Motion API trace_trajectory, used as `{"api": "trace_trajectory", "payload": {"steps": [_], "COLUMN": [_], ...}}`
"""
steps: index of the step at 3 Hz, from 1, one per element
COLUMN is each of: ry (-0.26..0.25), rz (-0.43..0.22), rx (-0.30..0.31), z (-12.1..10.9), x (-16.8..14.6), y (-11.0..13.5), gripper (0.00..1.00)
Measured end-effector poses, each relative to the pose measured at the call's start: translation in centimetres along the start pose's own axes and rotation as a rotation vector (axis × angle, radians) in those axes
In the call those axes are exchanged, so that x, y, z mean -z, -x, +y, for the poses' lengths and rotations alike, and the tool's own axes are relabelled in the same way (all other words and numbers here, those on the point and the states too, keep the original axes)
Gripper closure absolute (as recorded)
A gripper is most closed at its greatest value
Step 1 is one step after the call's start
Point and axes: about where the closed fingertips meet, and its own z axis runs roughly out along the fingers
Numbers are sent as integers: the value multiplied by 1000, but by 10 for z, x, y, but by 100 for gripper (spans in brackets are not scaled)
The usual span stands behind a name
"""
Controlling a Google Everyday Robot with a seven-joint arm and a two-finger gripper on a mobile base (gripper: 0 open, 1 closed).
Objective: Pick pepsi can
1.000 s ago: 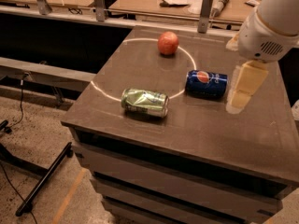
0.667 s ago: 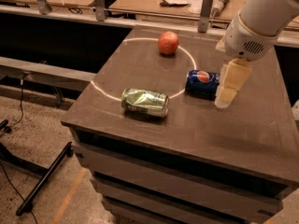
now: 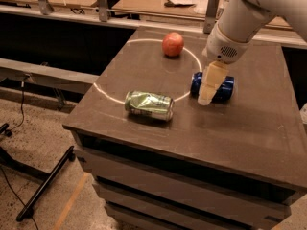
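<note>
Tabletop scene with one arm at work. You see the pepsi can [image 3: 226, 88] lying on its side on the dark table [image 3: 249, 133], in the right half of the top, just at the right edge of the white circle [image 3: 103, 92] painted on the surface. Its blue body runs roughly left to right, and its middle is hidden behind the gripper [image 3: 206, 96]. The gripper hangs from the white arm [image 3: 240, 18], which enters from the upper right. Its cream-coloured end reaches down in front of the can and overlaps it in your view. It is open and not gripping the can; whether it touches the can cannot be told from this angle. A green-and-silver can [image 3: 148, 104], dented, lies on its side near the front left of the top, on the circle's near arc and apart from the pepsi can. A red apple [image 3: 172, 44] sits inside the circle toward the far edge.
</note>
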Motion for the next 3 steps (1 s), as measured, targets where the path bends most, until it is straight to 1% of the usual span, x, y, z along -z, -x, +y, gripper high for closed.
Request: {"api": "trace_trajectory", "payload": {"steps": [1, 2, 3], "ry": [30, 43, 58], "rz": [16, 41, 81], "rx": [4, 11, 9], "z": [-4, -3, 1], "x": [-33, -48, -67], "y": [13, 17, 8], "gripper": [9, 27, 55]}}
